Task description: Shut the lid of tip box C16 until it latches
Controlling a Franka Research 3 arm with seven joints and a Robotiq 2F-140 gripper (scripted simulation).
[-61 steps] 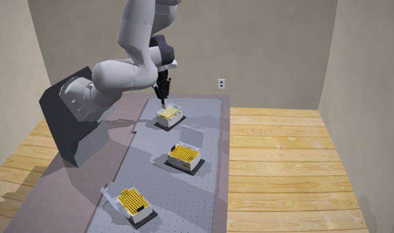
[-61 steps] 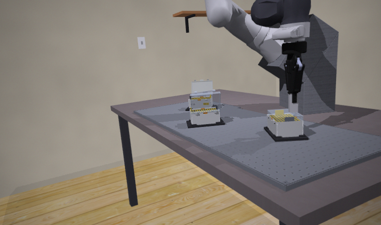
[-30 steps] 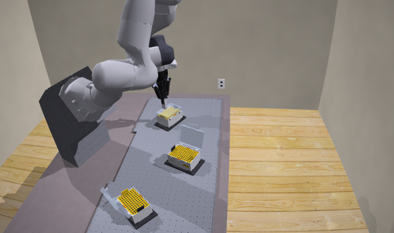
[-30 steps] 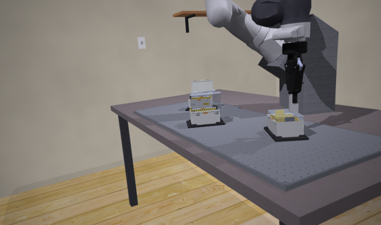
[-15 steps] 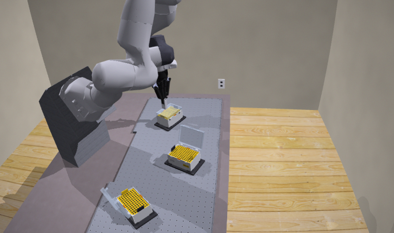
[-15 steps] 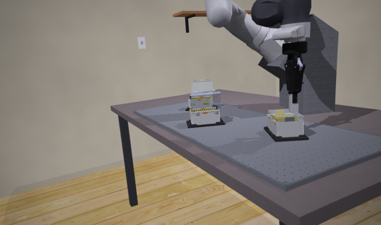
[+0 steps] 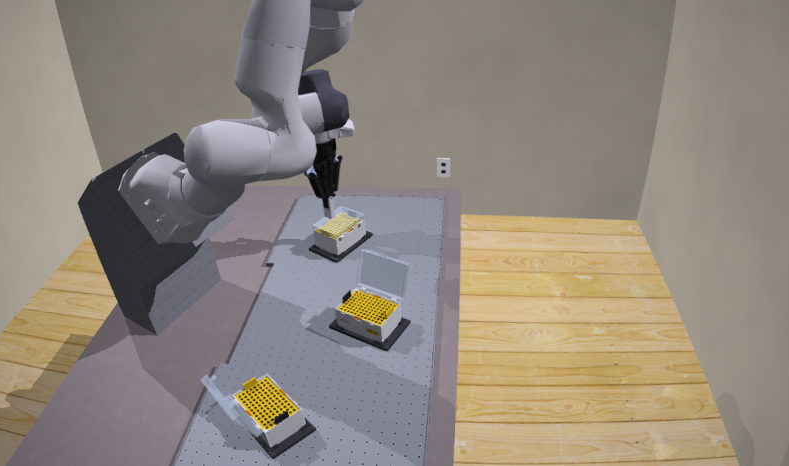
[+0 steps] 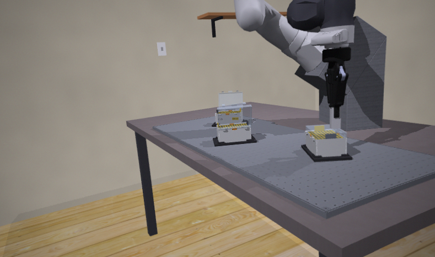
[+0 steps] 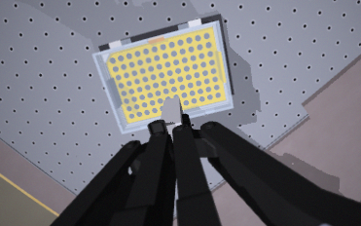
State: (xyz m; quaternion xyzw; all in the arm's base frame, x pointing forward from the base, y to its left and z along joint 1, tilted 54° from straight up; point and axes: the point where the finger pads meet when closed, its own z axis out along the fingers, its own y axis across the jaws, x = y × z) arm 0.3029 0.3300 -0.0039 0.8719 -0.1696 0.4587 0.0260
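The jaws are pinched fully shut with nothing between them, pointing straight down. Right under their pale tips sits a tip box (image 7: 339,230) with its clear lid (image 9: 164,73) lying down over the yellow insert; the tips rest at that lid's near edge. I can't read its sticker. Farther along the surface (image 7: 350,370) stand two more boxes (image 7: 369,315) (image 7: 269,408), lids raised.

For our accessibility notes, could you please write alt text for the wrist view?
The shut gripper points down at the near edge of a tip box whose clear lid lies over a yellow grid insert. The box sits on a grey perforated board.
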